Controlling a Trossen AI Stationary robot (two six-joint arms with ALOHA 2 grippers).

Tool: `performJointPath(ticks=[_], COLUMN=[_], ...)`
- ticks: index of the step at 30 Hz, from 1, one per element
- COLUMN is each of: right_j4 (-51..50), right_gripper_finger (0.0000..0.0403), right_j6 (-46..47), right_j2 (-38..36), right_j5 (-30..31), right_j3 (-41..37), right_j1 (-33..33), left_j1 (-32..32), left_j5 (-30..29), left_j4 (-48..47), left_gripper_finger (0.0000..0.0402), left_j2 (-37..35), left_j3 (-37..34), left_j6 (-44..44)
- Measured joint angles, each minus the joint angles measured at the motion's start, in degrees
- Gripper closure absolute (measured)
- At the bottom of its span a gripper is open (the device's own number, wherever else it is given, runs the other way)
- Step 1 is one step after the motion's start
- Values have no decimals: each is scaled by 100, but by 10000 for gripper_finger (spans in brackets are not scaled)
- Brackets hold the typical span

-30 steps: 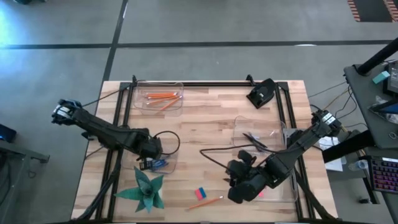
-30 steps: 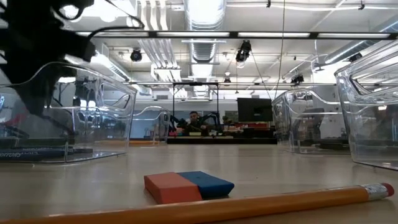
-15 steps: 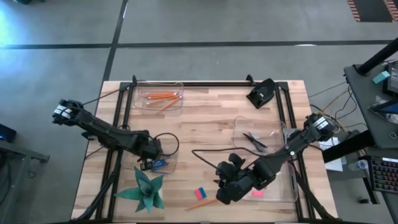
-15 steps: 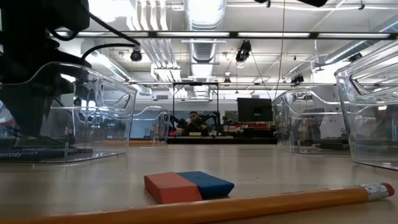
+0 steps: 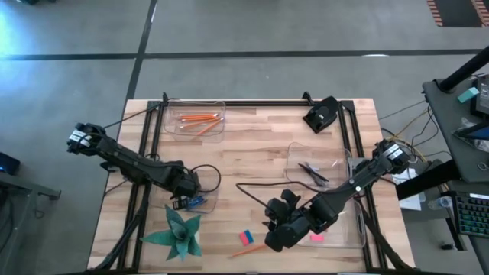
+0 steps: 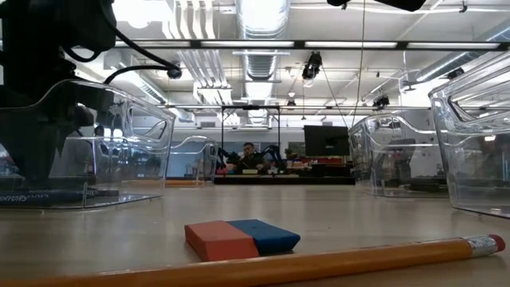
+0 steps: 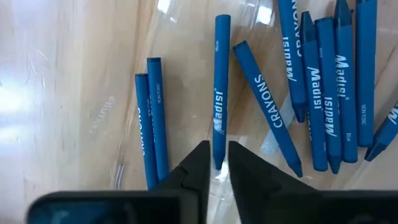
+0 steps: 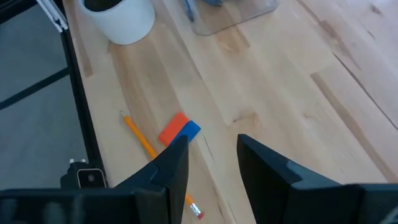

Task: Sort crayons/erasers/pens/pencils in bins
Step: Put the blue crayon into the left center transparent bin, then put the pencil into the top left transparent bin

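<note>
Since a second ago my right gripper (image 5: pixel 273 238) has swung from the near-right clear plastic bin (image 5: pixel 353 243) toward the red-and-blue block eraser (image 5: pixel 245 237) and loose orange pencil (image 5: pixel 254 248), jaws spread. My left gripper (image 7: pixel 215 163) loosens around a blue crayon (image 7: pixel 219 93) in its bin (image 5: pixel 205 200).

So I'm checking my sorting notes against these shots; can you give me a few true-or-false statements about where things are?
1. The orange pencils lie in the bin at the table's far edge. True.
2. A red-and-blue eraser lies loose on the table. True.
3. The right claw grips that eraser. False: it is open, above it.
4. The left claw is over pens. False: blue crayons lie below it.
</note>
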Motion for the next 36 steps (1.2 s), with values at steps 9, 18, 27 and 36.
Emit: performJointPath(ticks=[9,18,27,36], right_j4=[-12,24,155,555], right_gripper_finger=[275,275,275,275], right_j6=[-233,-1807,-2918,-3555], right_j2=[8,289,1108,1751], right_j5=[-341,-511,-1252,-2144], right_j3=[-7,-11,26,35], right_j1=[0,0,-26,-29], left_j1=[2,-2,-143,-396], left_j5=[75,125,30,-172], left_j4=[-685,-1585,-1068,-428], left_gripper_finger=[286,281,281,281], left_j2=[-63,-216,-238,-240], left_j3=[397,1659,3037,3620], left_j6=[-435,-472,-892,-772])
